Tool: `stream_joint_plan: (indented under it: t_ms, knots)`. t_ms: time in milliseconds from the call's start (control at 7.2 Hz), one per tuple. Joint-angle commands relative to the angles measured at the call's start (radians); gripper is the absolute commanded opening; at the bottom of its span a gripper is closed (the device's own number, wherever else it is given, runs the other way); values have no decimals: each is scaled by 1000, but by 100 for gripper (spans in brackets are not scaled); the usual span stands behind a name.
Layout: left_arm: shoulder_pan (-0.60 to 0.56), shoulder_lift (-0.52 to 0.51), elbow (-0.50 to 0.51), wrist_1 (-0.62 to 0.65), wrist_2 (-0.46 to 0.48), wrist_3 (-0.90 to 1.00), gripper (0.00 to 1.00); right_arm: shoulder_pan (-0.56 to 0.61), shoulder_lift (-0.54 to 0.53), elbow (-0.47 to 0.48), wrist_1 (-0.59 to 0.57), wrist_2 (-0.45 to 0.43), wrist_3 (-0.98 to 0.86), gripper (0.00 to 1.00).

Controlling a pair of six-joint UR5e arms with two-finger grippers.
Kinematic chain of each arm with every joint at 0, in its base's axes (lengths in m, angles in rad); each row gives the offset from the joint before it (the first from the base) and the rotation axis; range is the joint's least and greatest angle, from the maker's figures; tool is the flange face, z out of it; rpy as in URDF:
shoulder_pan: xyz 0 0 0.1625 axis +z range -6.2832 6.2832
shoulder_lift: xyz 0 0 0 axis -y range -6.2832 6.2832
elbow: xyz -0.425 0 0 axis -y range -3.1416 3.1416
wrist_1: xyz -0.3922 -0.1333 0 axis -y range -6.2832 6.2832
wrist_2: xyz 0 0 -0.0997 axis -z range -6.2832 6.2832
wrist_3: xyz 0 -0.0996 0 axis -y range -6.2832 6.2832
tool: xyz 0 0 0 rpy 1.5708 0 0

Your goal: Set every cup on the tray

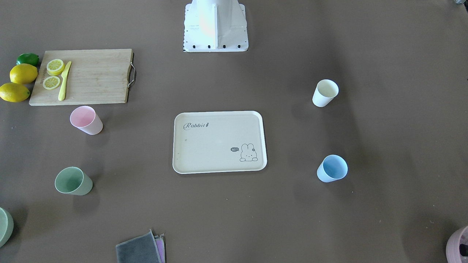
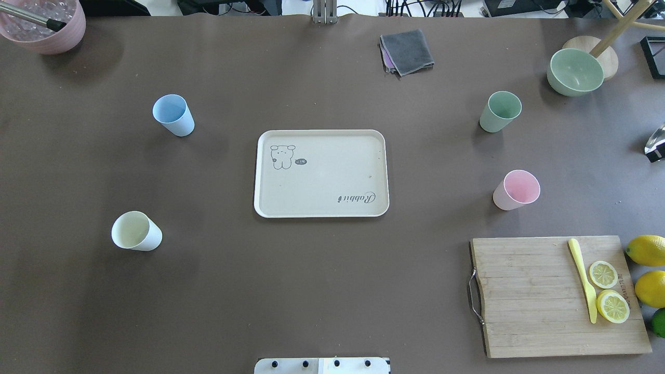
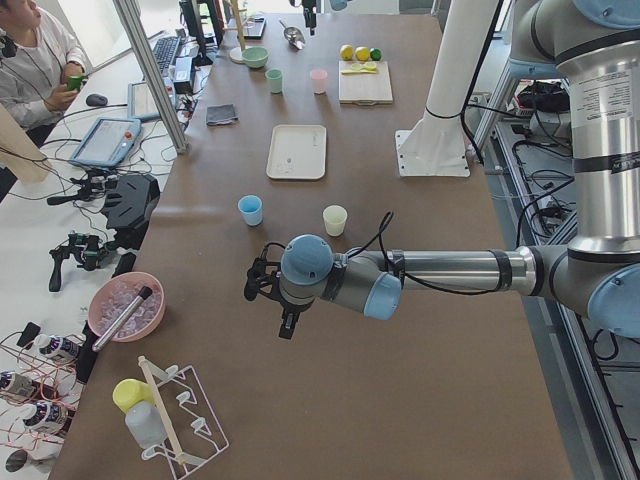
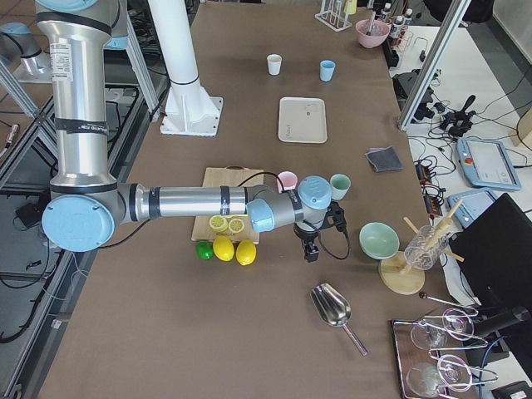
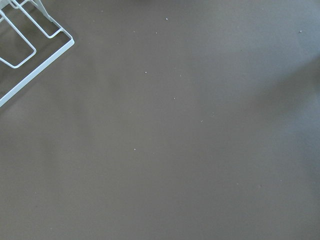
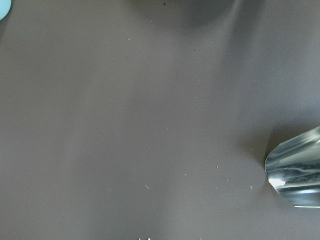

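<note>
The cream "Rabbit" tray (image 2: 322, 179) lies empty at the table's middle, also in the front-facing view (image 1: 215, 146). Four cups stand upright on the table around it: a blue cup (image 2: 173, 115) and a white cup (image 2: 136, 231) on the left, a green cup (image 2: 500, 111) and a pink cup (image 2: 516, 190) on the right. My left gripper (image 3: 288, 326) shows only in the exterior left view, above bare table beyond the white cup. My right gripper (image 4: 312, 251) shows in the exterior right and left views, near the green cup (image 4: 340, 186). Both are open.
A wooden cutting board (image 2: 530, 296) with lemon slices and a yellow knife (image 2: 583, 280) lies at the near right, with lemons (image 2: 647, 250) beside it. A green bowl (image 2: 575, 71), a grey cloth (image 2: 407, 51), a pink bowl (image 2: 44, 26), a metal scoop (image 4: 332, 309) and a wire rack (image 5: 25, 45) lie around the edges.
</note>
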Motion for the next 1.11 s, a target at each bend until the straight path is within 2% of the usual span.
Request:
stream_joint_plan:
  t_ms: [0, 694, 833, 972]
  knots:
    - [1, 25, 6, -4, 8, 1, 98, 79, -11, 0, 3, 10, -4, 100]
    - [2, 37, 8, -10, 37, -35, 98, 82, -17, 0, 20, 7, 2, 100]
    - [4, 37, -14, -36, 32, -68, 98, 79, -16, 2, 60, 9, 4, 100]
    - [13, 46, -44, -109, -24, -207, 98, 76, -17, 3, 124, 85, 5, 100]
